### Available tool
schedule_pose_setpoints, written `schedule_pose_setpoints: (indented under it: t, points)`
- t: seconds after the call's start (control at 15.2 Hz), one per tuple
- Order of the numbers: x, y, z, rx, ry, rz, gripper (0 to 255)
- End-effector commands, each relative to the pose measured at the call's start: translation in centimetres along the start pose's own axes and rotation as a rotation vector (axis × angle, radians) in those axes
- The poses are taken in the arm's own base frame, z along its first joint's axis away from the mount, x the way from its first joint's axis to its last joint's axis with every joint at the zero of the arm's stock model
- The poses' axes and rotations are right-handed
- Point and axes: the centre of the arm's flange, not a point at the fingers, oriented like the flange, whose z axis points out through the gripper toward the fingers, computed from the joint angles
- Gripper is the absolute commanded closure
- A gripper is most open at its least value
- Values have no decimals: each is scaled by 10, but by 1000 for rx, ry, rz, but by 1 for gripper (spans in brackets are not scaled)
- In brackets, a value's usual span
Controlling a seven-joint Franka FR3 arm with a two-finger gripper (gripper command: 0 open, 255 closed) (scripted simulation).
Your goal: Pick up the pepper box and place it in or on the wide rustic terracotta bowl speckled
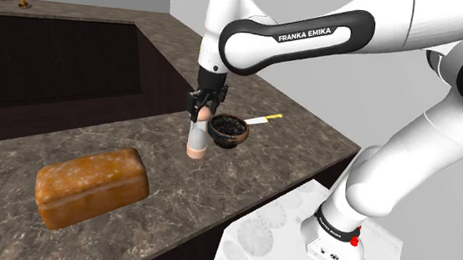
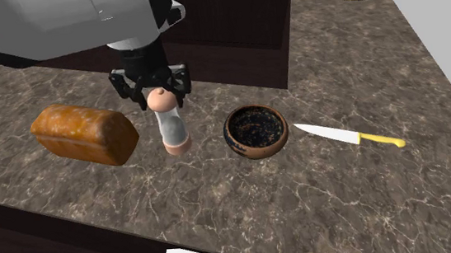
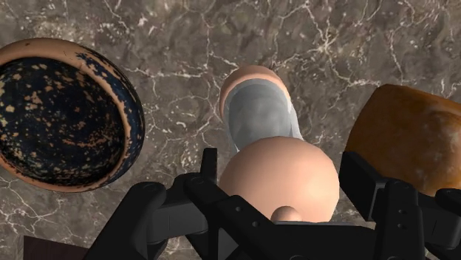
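I'm working over a brown marble table [image 1: 218, 178] veined in white, with plain grey walls behind it. In the shoulder view a deep dark recess [image 1: 58, 63] is sunk into the table at 10 o'clock from the arm's [image 1: 287, 32] wrist. Past it, on the far edge, lies a small yellowish thing [image 1: 21, 3] that I can't identify. The pale stand [image 1: 298, 230] sits at 5 o'clock, off the table's near corner.

The mill [image 1: 197, 135] stands about mid-table. It is a slim column with a cloudy grey, glassy middle, a flared peach foot and a rounded peach cap with a small knob on top. In the second exterior view the mill [image 2: 172, 126] leans a little, its cap toward 11 o'clock. I can't tell whether its foot touches the marble or hangs just clear.

The jaws come down from above and are spread wide around the cap. In the wrist view they stand open on both sides of it, with the mill [image 3: 262, 118] running away below them.

The bowl [image 2: 255, 152] sits just beside the mill at 3 o'clock. It is terracotta outside and dark with orange speckles inside [image 3: 66, 111], and it stands upright. In the shoulder view the bowl [image 1: 227, 143] looks almost to touch the mill.

A white-bladed knife [image 2: 332, 133] with a yellow handle lies at 3 o'clock from the bowl. A brown loaf [image 2: 84, 134] lies at 9 o'clock from the mill, near it but apart.
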Motion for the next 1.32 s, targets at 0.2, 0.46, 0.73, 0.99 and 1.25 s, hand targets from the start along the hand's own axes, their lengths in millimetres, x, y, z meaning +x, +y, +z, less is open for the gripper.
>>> schedule_pose_setpoints:
  t: [0.2, 0.46, 0.73, 0.99, 1.25]
  points:
    - [3, 0, -26, 0, 0, 0, 255]
    - [4, 0, -47, 0, 0, 0, 255]
    - [6, -1, -68, 0, 0, 0, 255]
    - [10, 12, -85, 0, 0, 0, 255]
    - [18, 61, -101, 0, 0, 0, 255]
